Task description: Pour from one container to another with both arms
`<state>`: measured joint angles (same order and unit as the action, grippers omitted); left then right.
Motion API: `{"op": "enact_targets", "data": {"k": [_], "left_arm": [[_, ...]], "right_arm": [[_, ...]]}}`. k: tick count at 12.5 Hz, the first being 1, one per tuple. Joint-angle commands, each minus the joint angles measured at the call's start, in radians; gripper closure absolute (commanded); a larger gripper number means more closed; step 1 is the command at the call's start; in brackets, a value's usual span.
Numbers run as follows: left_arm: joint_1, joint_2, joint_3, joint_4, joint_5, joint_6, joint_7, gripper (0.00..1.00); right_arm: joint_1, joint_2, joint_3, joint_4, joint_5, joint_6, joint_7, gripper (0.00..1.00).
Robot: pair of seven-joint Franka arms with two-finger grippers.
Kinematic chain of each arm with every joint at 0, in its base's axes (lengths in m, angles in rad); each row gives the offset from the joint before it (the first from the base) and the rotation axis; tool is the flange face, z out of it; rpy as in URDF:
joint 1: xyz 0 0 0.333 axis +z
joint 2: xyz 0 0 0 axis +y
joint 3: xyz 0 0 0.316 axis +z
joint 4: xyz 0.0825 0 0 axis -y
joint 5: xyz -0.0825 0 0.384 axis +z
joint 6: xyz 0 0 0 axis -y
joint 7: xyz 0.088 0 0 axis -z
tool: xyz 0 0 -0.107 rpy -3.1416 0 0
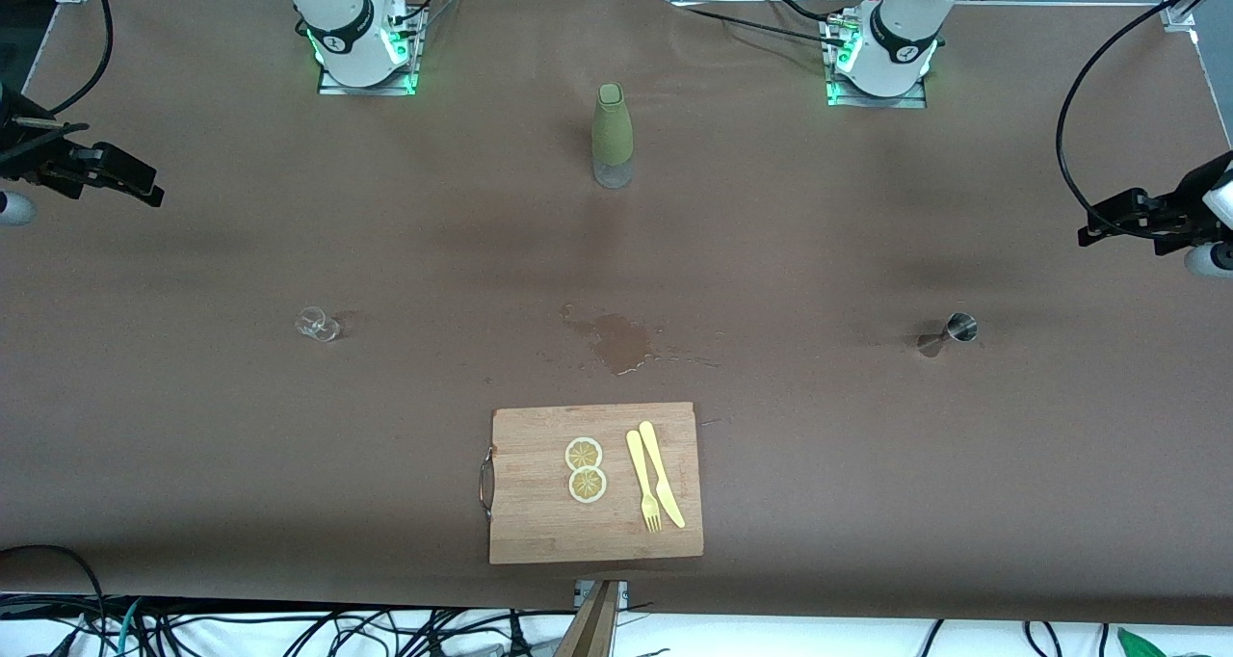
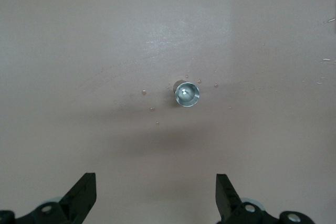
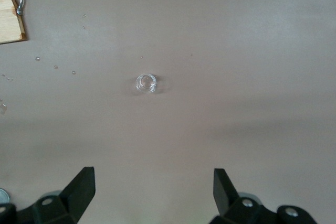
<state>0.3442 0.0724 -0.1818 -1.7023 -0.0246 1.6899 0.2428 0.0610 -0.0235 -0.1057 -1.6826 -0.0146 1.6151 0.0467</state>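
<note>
Left hand point(image 2: 155, 200) wide over steel jigger point(image 2: 187, 94); right hand point(image 3: 152, 195) wide over small glass point(image 3: 146, 83); both hands partly cropped.

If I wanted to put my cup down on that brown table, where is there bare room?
Bare patches: between the small glass and the puddle, and between the puddle and the metal jigger. Crowded: the cutting board, with lemon slices, fork and knife.
</note>
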Motion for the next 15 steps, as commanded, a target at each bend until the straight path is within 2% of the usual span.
{"op": "enact_targets", "data": {"k": [1,7,15], "left_arm": [[0.007,0.004,-0.004,0.023,0.018,-0.012,0.023,0.00],[0.016,-0.002,-0.001,0.023,0.002,-0.013,-0.063,0.00],[0.018,0.001,0.024,0.032,0.012,-0.022,-0.063,0.00]], "right_arm": [[0.010,-0.001,-0.009,0.009,0.013,-0.006,-0.001,0.00],[0.010,-0.001,-0.009,0.009,0.013,-0.011,0.001,0.00],[0.010,-0.001,-0.009,0.009,0.015,-0.018,-0.002,0.00]]}}
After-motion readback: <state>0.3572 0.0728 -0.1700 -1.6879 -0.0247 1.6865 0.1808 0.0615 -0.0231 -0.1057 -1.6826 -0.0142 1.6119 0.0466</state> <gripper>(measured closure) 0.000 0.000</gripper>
